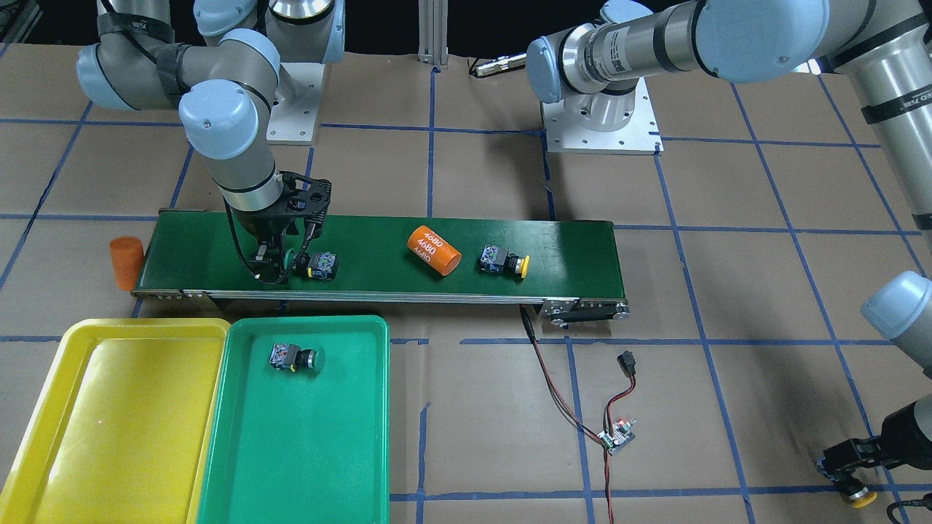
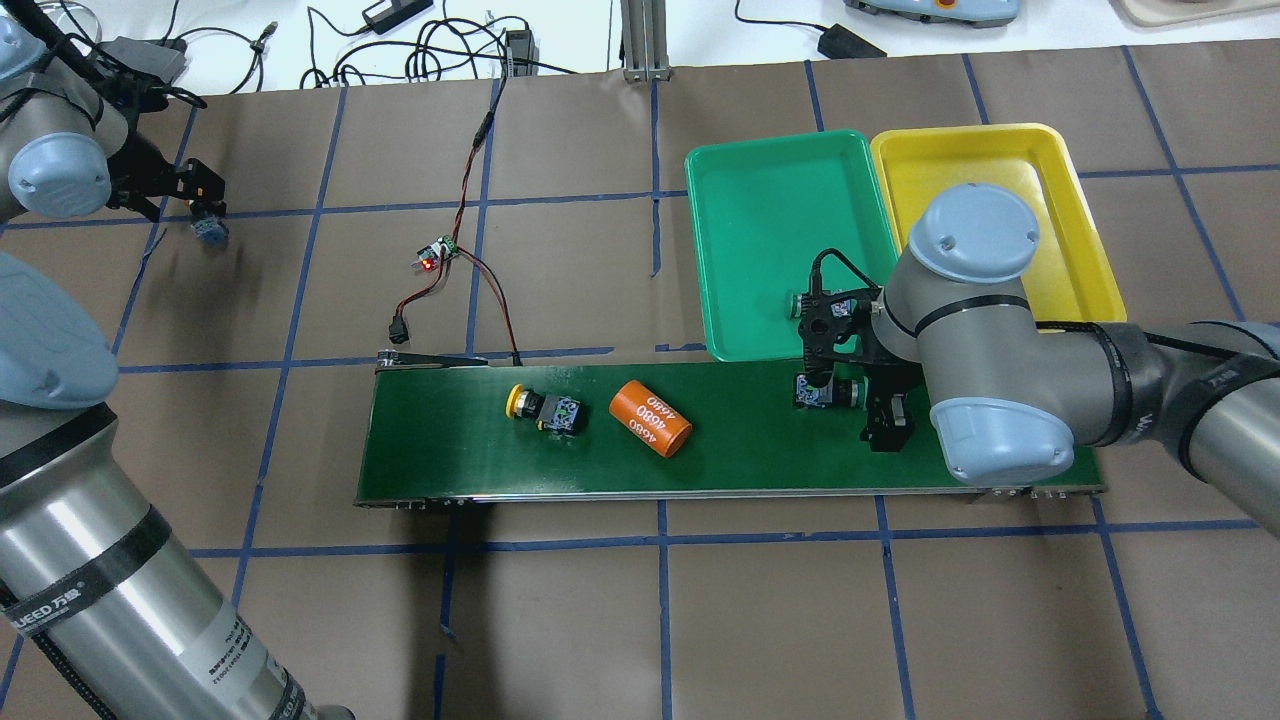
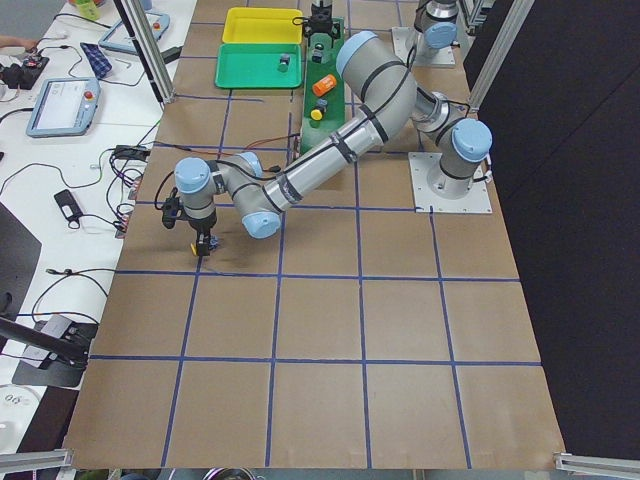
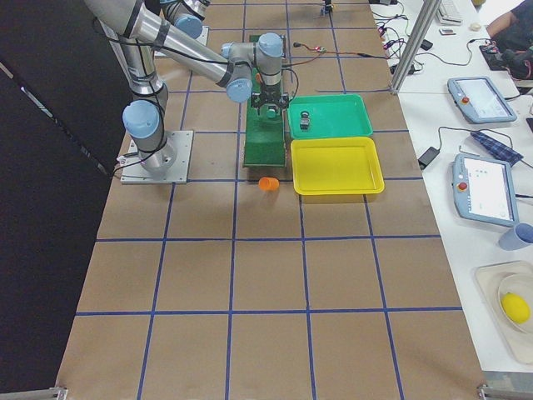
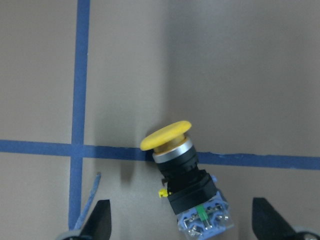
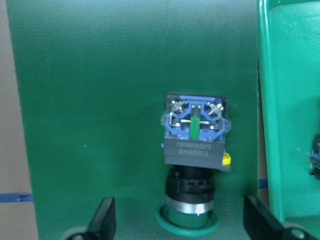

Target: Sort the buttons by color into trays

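A green button (image 6: 195, 165) lies on the conveyor belt (image 1: 553, 251) between the fingers of my right gripper (image 6: 180, 220), which is open around it; it also shows in the front view (image 1: 322, 266). Another green button (image 1: 295, 358) lies in the green tray (image 1: 306, 451). The yellow tray (image 1: 109, 429) beside it holds nothing. A yellow button (image 1: 502, 262) lies on the belt. My left gripper (image 5: 182, 220) is open, far off the belt, with the second yellow button (image 5: 182, 170) lying on the table between its fingers.
An orange cylinder marked 4680 (image 1: 434, 250) lies mid-belt between the two belt buttons. Another orange cylinder (image 1: 125, 262) lies on the table at the belt's end near the trays. Wires and a small circuit board (image 1: 617, 437) lie on the table in front of the belt.
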Tool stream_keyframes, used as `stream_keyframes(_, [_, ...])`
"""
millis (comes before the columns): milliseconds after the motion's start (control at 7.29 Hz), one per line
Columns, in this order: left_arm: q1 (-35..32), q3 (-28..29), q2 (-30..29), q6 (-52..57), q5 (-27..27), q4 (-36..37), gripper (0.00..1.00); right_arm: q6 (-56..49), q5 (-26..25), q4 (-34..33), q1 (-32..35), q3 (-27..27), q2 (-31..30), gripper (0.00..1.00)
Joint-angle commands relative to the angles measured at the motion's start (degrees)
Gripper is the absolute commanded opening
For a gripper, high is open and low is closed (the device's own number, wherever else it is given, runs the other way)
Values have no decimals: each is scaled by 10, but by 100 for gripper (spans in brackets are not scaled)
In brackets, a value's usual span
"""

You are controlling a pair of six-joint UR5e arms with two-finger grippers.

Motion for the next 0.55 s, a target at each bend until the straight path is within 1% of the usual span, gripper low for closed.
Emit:
stream_keyframes(0, [0,-4,-24,4,-14,22,100,3,6,-1,0,-3,0,37])
stream_keyframes(137, [1,-3,-25,7,-18,25,78,2,3,-1,0,-4,0,27])
stream_keyframes(274, [1,-7,-14,2,-16,22,24,2,3,-2,0,-6,0,24])
stream_keyframes(411, [1,-4,-9,2,-2,21,24,2,5,-32,0,-16,2,22])
